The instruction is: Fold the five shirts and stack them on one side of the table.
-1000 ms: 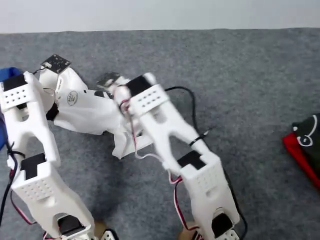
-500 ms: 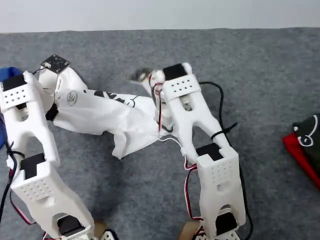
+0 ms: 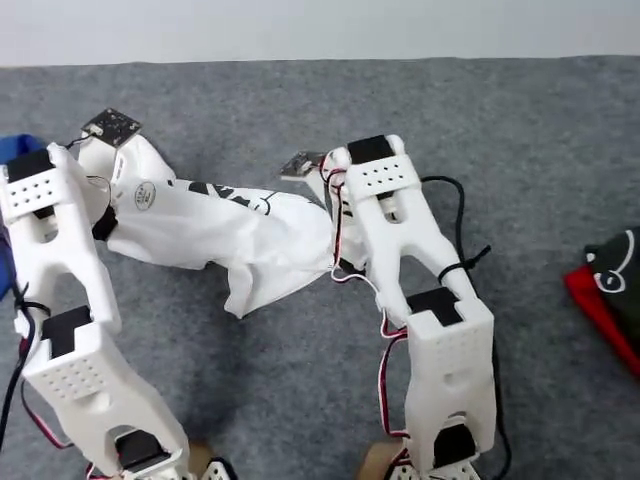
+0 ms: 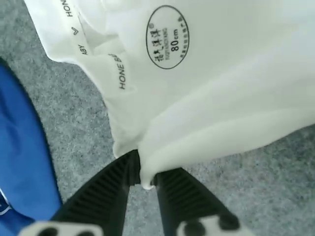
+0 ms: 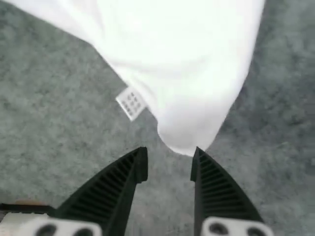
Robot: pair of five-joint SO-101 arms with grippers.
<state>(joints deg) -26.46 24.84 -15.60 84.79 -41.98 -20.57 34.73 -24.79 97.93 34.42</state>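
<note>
Left end effector [image 4: 145, 172] grips the white shirt [image 3: 200, 225]; right end effector [image 5: 170, 152] gapes — it should bite deeper before tugging.

The shirt [image 3: 220, 225] is laid across the table [image 3: 520, 150] between the arms, one end pinched in the left gripper [image 4: 142, 177], the other just before the right gripper [image 5: 169, 162] (jaws apart). Another garment [image 3: 12, 143] is placed at the left edge, a pile [image 3: 615, 280] at the right.
</note>
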